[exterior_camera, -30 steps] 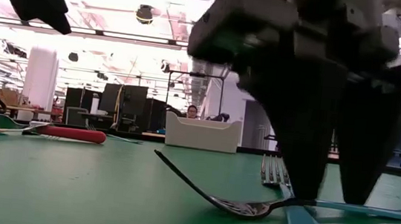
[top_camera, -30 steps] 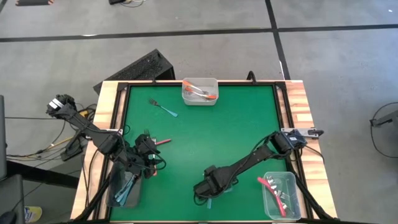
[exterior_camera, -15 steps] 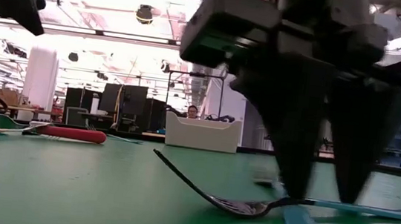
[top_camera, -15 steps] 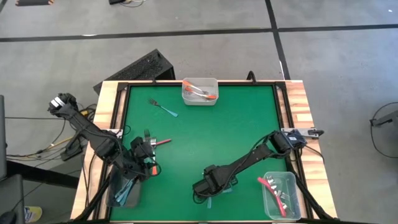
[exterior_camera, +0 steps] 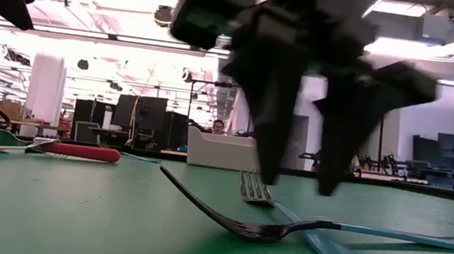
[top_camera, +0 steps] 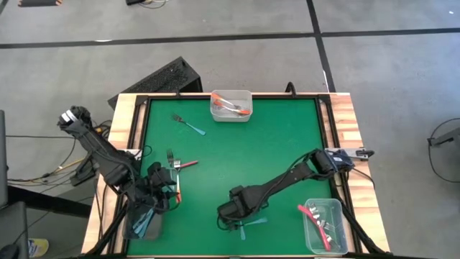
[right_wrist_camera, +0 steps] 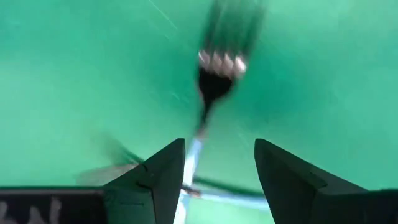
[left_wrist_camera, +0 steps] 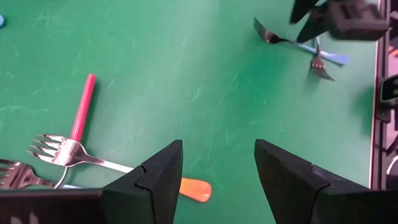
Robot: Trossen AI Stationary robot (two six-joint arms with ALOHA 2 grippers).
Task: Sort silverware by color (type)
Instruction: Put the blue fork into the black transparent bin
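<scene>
A green table [top_camera: 237,151] with a black frame and wooden side edges stands on a grey floor [top_camera: 374,79] marked with dark lines. Three clear plastic bins sit on it: one [top_camera: 231,114] at the middle of the far edge, one [top_camera: 325,232] at the near right corner, and one [top_camera: 141,224] at the near left corner. A black box [top_camera: 164,78] lies on the floor beyond the far left corner. Cables [top_camera: 50,171] trail off the left side.

Blurred fork [right_wrist_camera: 219,74] tines, handle seemingly light blue.

Grey concrete floor [top_camera: 374,79]; bright ceiling lights [exterior_camera: 122,2].
</scene>
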